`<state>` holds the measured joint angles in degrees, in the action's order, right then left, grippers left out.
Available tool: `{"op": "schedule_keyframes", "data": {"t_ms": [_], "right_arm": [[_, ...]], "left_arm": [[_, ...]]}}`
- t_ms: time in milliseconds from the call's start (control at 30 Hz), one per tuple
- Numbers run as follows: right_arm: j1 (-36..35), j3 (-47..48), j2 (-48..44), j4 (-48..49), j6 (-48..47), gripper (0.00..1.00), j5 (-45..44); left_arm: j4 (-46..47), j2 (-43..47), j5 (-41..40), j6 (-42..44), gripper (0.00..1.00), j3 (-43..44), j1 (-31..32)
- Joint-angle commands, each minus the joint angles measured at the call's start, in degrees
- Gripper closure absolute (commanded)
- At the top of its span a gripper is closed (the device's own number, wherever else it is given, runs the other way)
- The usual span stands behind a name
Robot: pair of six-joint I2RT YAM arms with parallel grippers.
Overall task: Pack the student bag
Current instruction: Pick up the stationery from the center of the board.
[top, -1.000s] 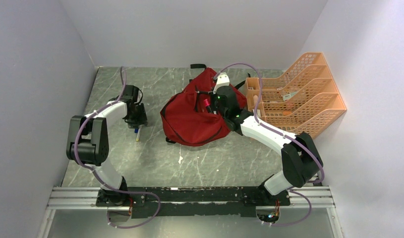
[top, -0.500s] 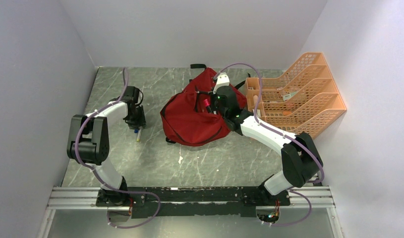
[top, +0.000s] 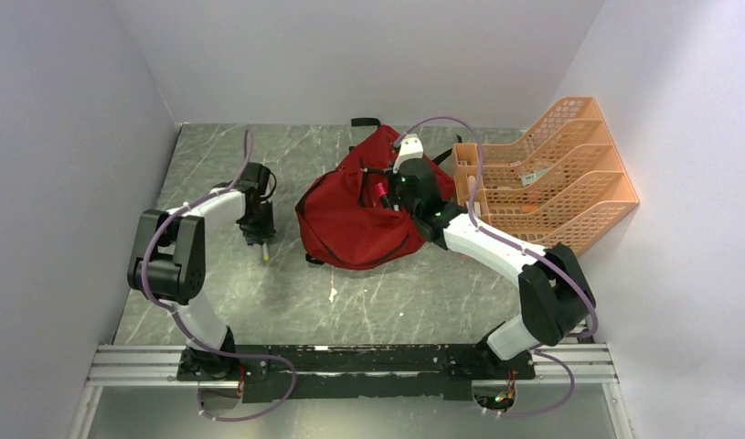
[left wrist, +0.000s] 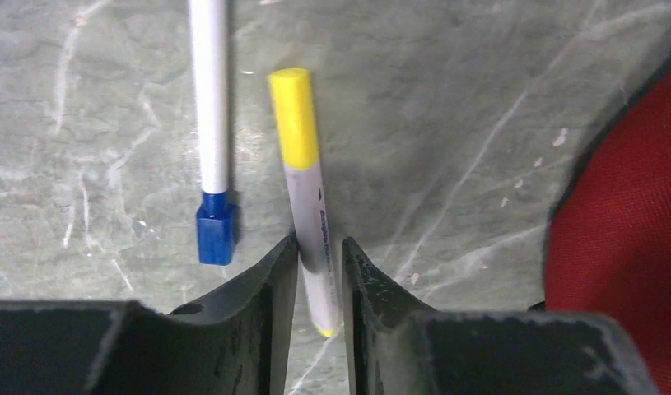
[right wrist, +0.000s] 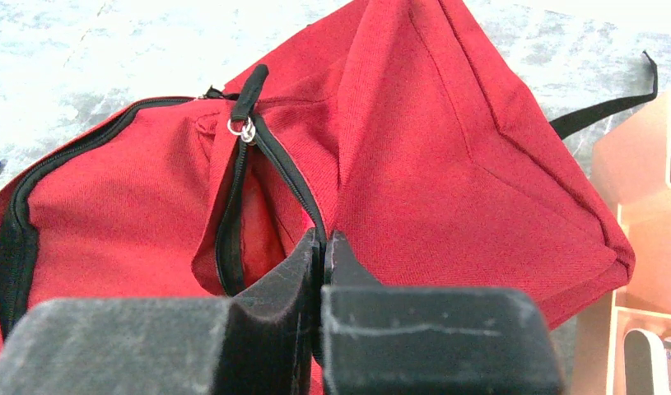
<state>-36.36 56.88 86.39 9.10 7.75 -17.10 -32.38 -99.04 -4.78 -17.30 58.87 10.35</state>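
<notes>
The student bag (top: 350,224) is a dark red backpack lying mid-table, its black zipper (right wrist: 233,206) gaping. My right gripper (right wrist: 324,239) is shut on the black zipper edge of the bag's opening, reaching in from the right (top: 387,194). To the bag's left, my left gripper (left wrist: 319,255) points down at the table, jaws closing around a grey marker with a yellow cap (left wrist: 303,164). A white pen with a blue cap (left wrist: 210,123) lies just left of the marker, outside the jaws. The bag's red edge (left wrist: 628,206) shows at the right of the left wrist view.
An orange mesh file organizer (top: 551,178) stands right of the bag against the wall, with small items in its trays. Grey walls close in the table on the left, back and right. A black strap (right wrist: 603,111) trails from the bag toward the organizer.
My left gripper has narrowed onto the yellow-capped marker and shifted slightly right, toward the bag. The right arm and the bag have not moved.
</notes>
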Motion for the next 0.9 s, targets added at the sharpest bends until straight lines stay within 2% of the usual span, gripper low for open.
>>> {"op": "schedule_keyframes", "data": {"t_ms": [0, 167, 367, 500, 667, 867], "right_arm": [[-0.54, 0.06, -0.74, 1.53, 1.19, 1.0, 0.89], [-0.52, 0.23, -0.67, 1.36, 1.22, 1.0, 1.14], [-0.48, 0.18, -0.83, 1.43, 1.3, 1.0, 1.29], [-0.5, -0.36, -1.33, 1.79, 1.69, 1.0, 1.09], [-0.29, -1.58, -3.39, 3.88, 3.1, 1.0, 2.21], [-0.3, -0.51, -3.21, 3.33, 1.81, 1.0, 1.81]], "left_arm": [[-1.46, -3.06, 0.69, 0.93, 0.72, 0.63, 2.33], [-0.98, -3.1, 1.12, 0.95, 0.82, 0.28, 2.75], [-0.14, 0.86, 1.92, 0.73, 0.95, 1.69, 2.75], [1.52, 6.24, 4.09, 0.61, 0.95, 2.9, 2.75], [9.5, 17.97, 15.58, 1.35, 0.95, 2.92, 2.83], [20.27, 26.16, 21.96, -6.06, 0.95, 4.09, 4.55]]}}
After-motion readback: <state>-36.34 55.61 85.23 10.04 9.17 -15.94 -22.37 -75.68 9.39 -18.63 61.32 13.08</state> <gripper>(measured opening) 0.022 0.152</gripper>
